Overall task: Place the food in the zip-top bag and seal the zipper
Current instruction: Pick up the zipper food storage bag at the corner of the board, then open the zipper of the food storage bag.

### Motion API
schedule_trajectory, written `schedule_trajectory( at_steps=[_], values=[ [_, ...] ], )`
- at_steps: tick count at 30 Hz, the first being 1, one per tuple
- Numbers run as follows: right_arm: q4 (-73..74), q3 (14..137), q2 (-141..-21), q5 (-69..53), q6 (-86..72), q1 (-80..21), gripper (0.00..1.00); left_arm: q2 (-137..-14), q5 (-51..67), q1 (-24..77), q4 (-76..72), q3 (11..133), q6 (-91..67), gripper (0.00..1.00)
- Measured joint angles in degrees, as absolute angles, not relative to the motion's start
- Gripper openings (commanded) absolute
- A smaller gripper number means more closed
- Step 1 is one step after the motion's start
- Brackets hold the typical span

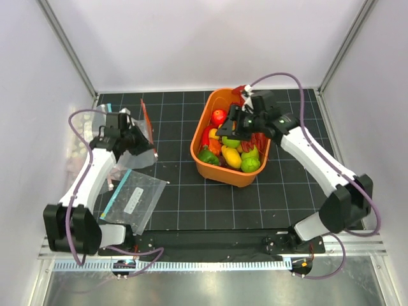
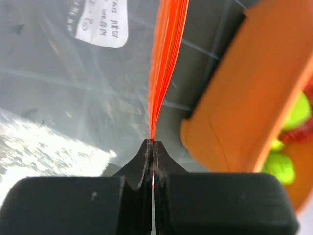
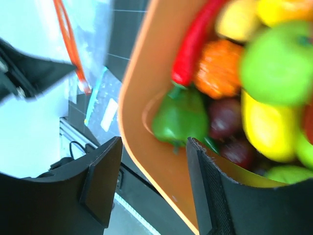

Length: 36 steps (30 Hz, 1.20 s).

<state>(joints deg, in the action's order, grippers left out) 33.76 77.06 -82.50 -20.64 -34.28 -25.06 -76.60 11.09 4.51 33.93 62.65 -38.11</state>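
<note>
An orange tub sits far and slightly right of centre on the black grid mat. A dark-green pepper lies at its near left corner, a yellow piece just right of it, and a red tomato toward the far side. A red chili rests against an orange fruit. On the mat's near left lies a flat clear bag with a teal strip along its left edge and a white label.

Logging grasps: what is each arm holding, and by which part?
The left gripper holds the zip-top bag, fingers pinched on its red-orange zipper. The right gripper is open over the orange bin, holding nothing.
</note>
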Motion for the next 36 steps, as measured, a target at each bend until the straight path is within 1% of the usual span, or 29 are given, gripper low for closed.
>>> schedule_trajectory(
  at_steps=[3,5,8,12,22,31,36],
  values=[
    [31.75,81.1,-87.77,-20.58,-36.12,-28.53,0.61,-70.32,14.48,5.41,32.77,57.06,-41.01,0.0],
    [30.89,83.53,-90.63,-20.6,-36.86,-30.65,0.62,-67.9,15.64,6.13,32.58,55.44,-42.15,0.0],
    [29.67,87.11,-95.04,-20.6,-38.24,-33.95,0.64,-65.32,17.5,8.36,29.76,53.3,-43.66,0.0],
    [28.69,89.23,-99.0,-20.69,-39.68,-36.73,0.64,-62.37,19.4,11.03,26.52,50.13,-45.25,0.0],
    [29.54,97.89,-107.96,-20.25,-40.88,-39.29,0.54,-59.55,20.16,13.54,23.33,47.27,-47.88,0.0],
    [31.24,100.6,-110.65,-19.16,-40.95,-41.41,0.49,-58.94,20.64,14.68,22.52,46.98,-47.75,0.0],
    [31.79,100.75,-111.02,-18.85,-40.97,-42.06,0.49,-58.83,20.64,15.31,22.5,46.78,-47.57,0.0]
  ],
)
